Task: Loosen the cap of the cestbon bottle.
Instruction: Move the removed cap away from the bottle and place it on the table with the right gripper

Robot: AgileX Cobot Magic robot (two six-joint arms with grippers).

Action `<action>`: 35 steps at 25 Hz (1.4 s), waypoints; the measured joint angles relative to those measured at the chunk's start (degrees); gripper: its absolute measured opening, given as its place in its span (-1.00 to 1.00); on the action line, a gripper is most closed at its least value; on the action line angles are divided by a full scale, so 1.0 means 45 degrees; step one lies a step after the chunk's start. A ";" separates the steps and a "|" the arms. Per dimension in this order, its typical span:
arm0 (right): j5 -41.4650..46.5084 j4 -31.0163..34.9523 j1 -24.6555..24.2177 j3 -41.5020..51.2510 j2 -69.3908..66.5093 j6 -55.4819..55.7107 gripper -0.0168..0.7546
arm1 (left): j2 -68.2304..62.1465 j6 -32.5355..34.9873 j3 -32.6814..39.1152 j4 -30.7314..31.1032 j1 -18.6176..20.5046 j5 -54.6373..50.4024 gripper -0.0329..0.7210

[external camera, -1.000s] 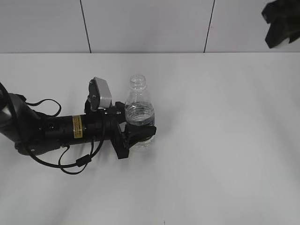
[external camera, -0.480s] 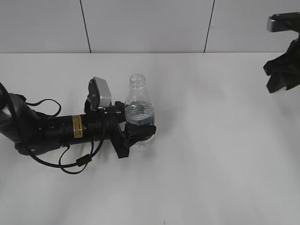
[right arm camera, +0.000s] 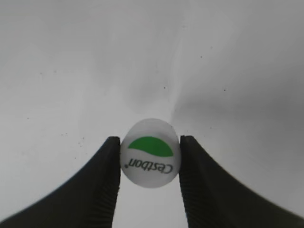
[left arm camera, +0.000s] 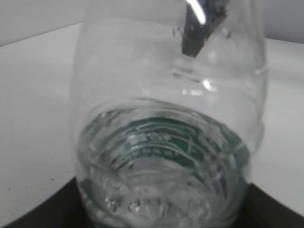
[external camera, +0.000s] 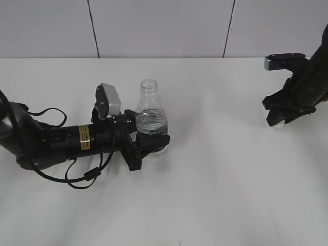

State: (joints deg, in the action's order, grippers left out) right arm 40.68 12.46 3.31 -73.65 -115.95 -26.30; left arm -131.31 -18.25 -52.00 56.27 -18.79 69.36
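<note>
The cestbon bottle (external camera: pixel 151 122) stands upright at the table's middle left, clear with a green label, its neck bare and open. My left gripper (external camera: pixel 152 145) is shut on its lower body; in the left wrist view the bottle (left arm camera: pixel 166 118) fills the picture. The cap (right arm camera: pixel 150 153), white with a green patch and "Cestbon" lettering, is off the bottle and pinched between the fingers of my right gripper (right arm camera: pixel 149 145). In the exterior view the right gripper (external camera: pixel 279 117) hangs low over the table at the far right, with a bit of the white cap (external camera: pixel 279 124) showing under it.
The white table (external camera: pixel 215 179) runs from a tiled wall at the back to the front edge. The left arm's black body and cables (external camera: pixel 61 143) lie along the table at the left.
The right arm has come down from the upper right corner toward the table, moving left with the cap in its fingers. The left gripper and the bottle have stayed put.
</note>
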 joint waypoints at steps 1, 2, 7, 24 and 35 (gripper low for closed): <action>0.0000 0.0010 0.0000 -0.0155 -0.0216 -0.0016 -0.20 | 0.0000 0.0000 0.0000 -0.0009 0.0000 0.0000 0.19; 0.0000 0.0010 0.0000 -0.0344 -0.0400 -0.0019 -0.20 | 0.0000 0.0000 0.0000 -0.0009 0.0000 0.0000 0.19; 0.0041 0.0010 0.0000 -0.0997 -0.1028 -0.0049 -0.20 | 0.0000 0.0000 0.0000 -0.0009 0.0000 0.0000 0.19; 0.0916 0.0015 0.0000 -0.1504 -0.1748 -0.0049 -0.20 | 0.0000 0.0000 0.0000 -0.0049 0.0000 -0.0009 0.19; 0.1004 0.0193 0.0000 -0.1504 -0.1310 0.0193 0.61 | 0.0000 0.0000 0.0000 -0.0049 0.0000 -0.0013 0.19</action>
State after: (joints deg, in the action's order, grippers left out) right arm 45.20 13.33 3.31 -80.42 -121.84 -25.43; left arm -131.31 -18.25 -52.00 56.05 -18.79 69.30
